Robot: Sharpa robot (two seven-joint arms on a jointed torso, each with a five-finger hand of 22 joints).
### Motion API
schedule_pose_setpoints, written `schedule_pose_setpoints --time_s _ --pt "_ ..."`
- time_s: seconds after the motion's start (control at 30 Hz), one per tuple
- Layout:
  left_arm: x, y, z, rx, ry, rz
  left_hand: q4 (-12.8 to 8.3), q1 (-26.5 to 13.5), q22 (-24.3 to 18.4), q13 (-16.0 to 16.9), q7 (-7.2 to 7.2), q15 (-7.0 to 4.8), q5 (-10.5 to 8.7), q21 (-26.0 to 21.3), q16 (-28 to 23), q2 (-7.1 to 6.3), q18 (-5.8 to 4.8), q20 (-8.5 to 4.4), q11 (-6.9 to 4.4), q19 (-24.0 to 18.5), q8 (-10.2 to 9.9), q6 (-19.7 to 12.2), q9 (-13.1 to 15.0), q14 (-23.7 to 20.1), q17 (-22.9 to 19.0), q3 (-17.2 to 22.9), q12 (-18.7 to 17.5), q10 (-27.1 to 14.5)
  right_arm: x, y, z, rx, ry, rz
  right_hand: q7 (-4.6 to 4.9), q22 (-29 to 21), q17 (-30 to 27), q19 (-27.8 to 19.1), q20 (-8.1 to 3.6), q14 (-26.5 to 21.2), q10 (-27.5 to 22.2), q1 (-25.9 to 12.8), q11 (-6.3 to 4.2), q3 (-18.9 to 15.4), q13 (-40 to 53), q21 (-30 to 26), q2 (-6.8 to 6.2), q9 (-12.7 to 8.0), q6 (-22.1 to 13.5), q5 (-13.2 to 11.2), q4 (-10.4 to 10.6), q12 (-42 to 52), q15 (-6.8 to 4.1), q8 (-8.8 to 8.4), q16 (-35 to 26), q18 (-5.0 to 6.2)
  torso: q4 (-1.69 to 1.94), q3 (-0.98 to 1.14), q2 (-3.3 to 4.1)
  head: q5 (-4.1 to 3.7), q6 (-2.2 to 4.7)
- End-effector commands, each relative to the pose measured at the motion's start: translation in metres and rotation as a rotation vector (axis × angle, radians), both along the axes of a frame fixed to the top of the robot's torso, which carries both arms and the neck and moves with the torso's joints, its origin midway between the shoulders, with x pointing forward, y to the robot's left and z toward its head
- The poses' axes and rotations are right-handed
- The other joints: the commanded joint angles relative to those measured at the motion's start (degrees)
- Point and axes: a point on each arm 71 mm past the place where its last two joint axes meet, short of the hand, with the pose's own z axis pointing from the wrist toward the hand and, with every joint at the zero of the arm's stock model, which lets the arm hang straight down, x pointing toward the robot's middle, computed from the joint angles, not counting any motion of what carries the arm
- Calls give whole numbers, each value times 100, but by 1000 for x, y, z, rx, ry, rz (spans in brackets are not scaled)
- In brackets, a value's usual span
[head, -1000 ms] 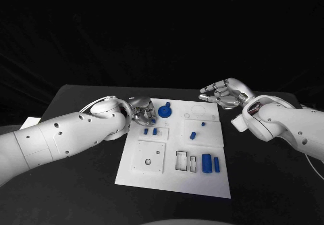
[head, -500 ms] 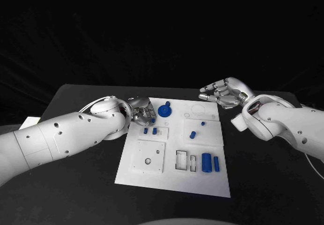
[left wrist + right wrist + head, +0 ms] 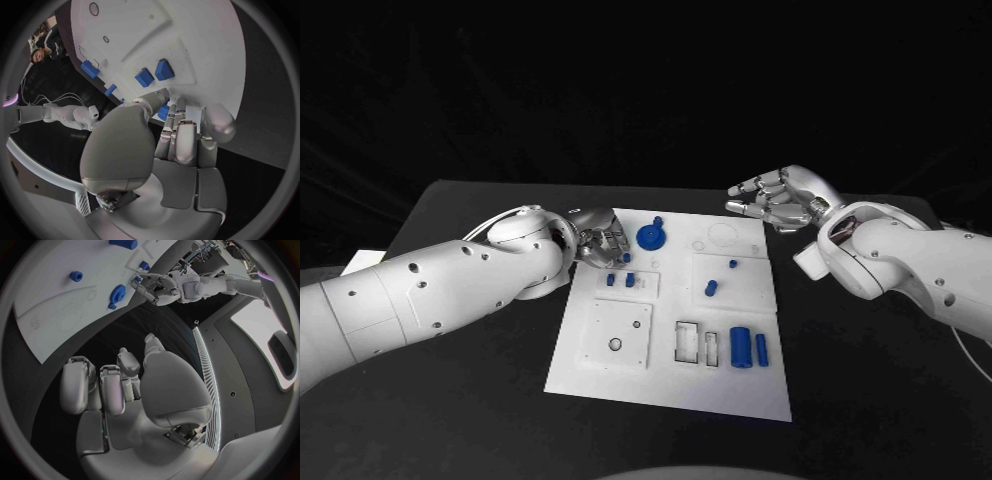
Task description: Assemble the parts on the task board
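The white task board (image 3: 668, 385) lies in the middle of the black table. My left hand (image 3: 600, 243) is at the board's far left edge, fingers bunched, close to a small blue part (image 3: 625, 258) standing on the board. In the left wrist view that small blue part (image 3: 164, 111) sits on the board just beyond the fingertips of the left hand (image 3: 169, 145). A round blue part with a knob (image 3: 651, 237) stands right beside it. Two blue blocks (image 3: 620, 281) sit nearer me. My right hand (image 3: 776, 200) hovers off the board's far right corner, fingers curled in on nothing.
Two blue pegs (image 3: 721, 277) stand in the right middle plate. Two blue cylinders (image 3: 750, 348) lie near the board's front right, beside two rectangular slots (image 3: 689, 342). A square plate with a round hole (image 3: 616, 345) is at the front left. Black table surrounds the board.
The left hand has shifted very slightly at the board's far left edge, still beside the small blue part. The right hand has not moved.
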Motion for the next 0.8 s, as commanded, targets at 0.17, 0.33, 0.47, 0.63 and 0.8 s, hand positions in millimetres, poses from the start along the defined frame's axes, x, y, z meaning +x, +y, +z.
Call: schedule_pose_setpoints --time_s 0.17,0.33,0.47,0.63,0.8 --pt "2 21 6 -130 1 46 -13 -21 -136 -83 -57 86 40 -165 -41 27 -29 80 60 -26 -3 -175 12 143 -98 -408 -7 -372 1 -3 -6 -135 23 33 23 -59 319 27 -13 327 -867 579 -16 148 -1906 -48 99 28 313 -220 -277 -2322 -13 106 -219 65 3 -2 -9 -37 12" --pt "4 42 16 -378 8 79 -26 87 -421 -75 86 94 99 -469 -133 174 29 94 73 -100 100 96 49 91 -290 -445 123 -307 0 -5 -10 -292 2 58 30 -23 281 77 -15 346 -495 1132 -6 512 -3118 -25 31 31 573 -304 -547 -3442 -15 101 -242 61 5 4 -8 -47 35" --pt "0 57 28 -672 9 79 -18 138 -1270 -54 131 136 30 -1438 -659 286 194 144 102 -563 201 372 51 -322 -1136 -386 337 -166 -3 -1 -10 -437 -75 78 -55 43 294 119 -32 360 -166 1368 -30 804 -3572 20 -58 28 728 -272 -698 -3755 -64 69 -219 43 -4 -2 8 -67 80" --pt "-5 74 33 -1059 117 191 69 68 -2099 -7 106 129 22 -2400 -1203 443 363 156 63 -1045 209 425 35 -781 -2000 -386 570 0 -9 7 -11 -585 -135 106 -76 53 258 129 -40 357 4 1326 -57 1068 -3937 26 -193 25 855 -342 -710 -4032 -63 16 -236 39 -1 0 4 -174 106" --pt "-14 86 29 -1320 239 307 147 -64 -2198 156 33 53 35 -2548 -1287 542 384 109 -56 -1113 262 518 42 -879 -2164 -523 978 357 -16 17 -14 -728 -175 130 -62 28 214 119 -9 347 -32 1221 -28 1171 -4158 8 -326 21 889 -459 -669 -4241 -32 -34 -265 42 4 -4 6 -317 131"
